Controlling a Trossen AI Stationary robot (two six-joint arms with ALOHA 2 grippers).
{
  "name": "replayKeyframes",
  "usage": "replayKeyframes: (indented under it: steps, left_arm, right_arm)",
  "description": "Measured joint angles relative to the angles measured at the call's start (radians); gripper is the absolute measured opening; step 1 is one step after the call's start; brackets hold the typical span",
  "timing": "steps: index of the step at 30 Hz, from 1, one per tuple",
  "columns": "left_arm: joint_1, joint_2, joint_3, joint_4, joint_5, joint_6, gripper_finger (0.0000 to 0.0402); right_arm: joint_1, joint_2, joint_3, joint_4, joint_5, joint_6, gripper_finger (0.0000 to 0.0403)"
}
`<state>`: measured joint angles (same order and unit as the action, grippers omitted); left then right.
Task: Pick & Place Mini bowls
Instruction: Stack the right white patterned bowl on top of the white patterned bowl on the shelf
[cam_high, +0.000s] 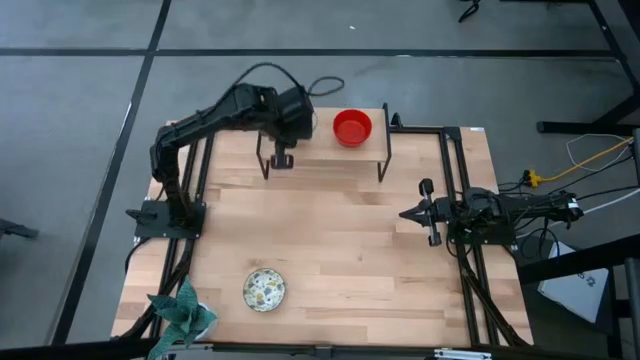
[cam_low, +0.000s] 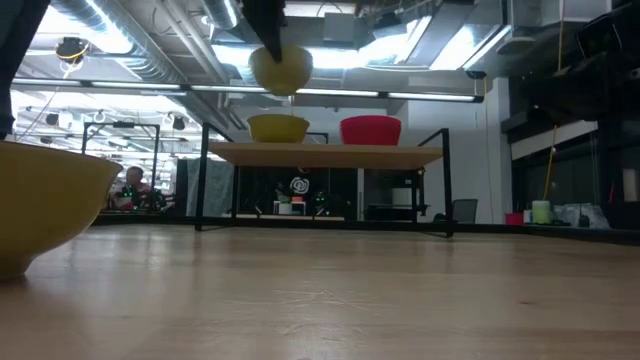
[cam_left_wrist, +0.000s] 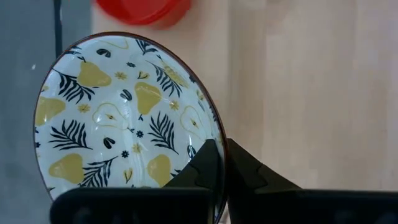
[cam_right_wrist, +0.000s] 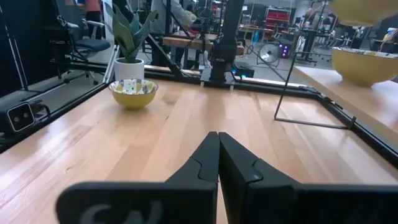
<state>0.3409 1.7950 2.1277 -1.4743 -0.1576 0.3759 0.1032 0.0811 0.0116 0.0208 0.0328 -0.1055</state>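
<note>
My left gripper (cam_high: 283, 150) (cam_left_wrist: 224, 155) hangs over the raised shelf (cam_low: 325, 153) at the table's far edge, shut on a mini bowl (cam_left_wrist: 124, 112) (cam_low: 281, 68): white inside with yellow pears and dark leaves, yellow outside. The arm hides that bowl in the high view. Directly below it a second such bowl (cam_low: 278, 127) stands on the shelf beside a red bowl (cam_high: 352, 127) (cam_low: 370, 130). A third patterned bowl (cam_high: 265, 289) (cam_right_wrist: 133, 93) sits on the table near the front edge. My right gripper (cam_high: 430, 213) (cam_right_wrist: 217, 155) waits shut at the table's right side. My left gripper pinches the patterned bowl's rim (cam_left_wrist: 214, 134), with one finger (cam_left_wrist: 202, 165) inside the bowl and the other finger (cam_left_wrist: 249, 168) outside. The fingers come from above, pointing down. The bowl hangs level and lifted clear, just above the bowl on the shelf.
A teal leafy plant (cam_high: 185, 310) (cam_right_wrist: 127, 37) stands at the near left corner. The shelf's thin black legs (cam_high: 383, 165) reach down to the table. Bare wood (cam_high: 340, 240) lies between shelf and front bowl. People and furniture show in the room beyond.
</note>
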Motion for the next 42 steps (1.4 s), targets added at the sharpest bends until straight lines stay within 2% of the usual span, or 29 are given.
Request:
replayKeyframes:
  steps: [6, 9, 16, 28, 42]
  left_arm:
    - [0.085, 0.002, -0.027, 0.042, 0.005, 0.008, 0.0004]
    - [0.109, 0.003, -0.027, 0.05, 0.046, 0.009, 0.0004]
    - [0.103, 0.024, -0.027, 0.067, 0.075, 0.016, 0.0004]
    - [0.105, 0.076, -0.027, 0.071, 0.036, 0.031, 0.0004]
    - [0.125, 0.086, -0.027, 0.053, 0.045, 0.003, 0.0004]
  right_arm:
    - [0.0, 0.0, 0.0, 0.0, 0.0, 0.0, 0.0006]
    - [0.0, 0.0, 0.0, -0.001, 0.0, 0.0, 0.0006]
    - [0.0, 0.0, 0.0, -0.005, 0.0, 0.0, 0.0006]
    - [0.0, 0.0, 0.0, -0.005, 0.0, 0.023, 0.0006]
    - [0.0, 0.0, 0.0, -0.005, 0.0, 0.022, 0.0006]
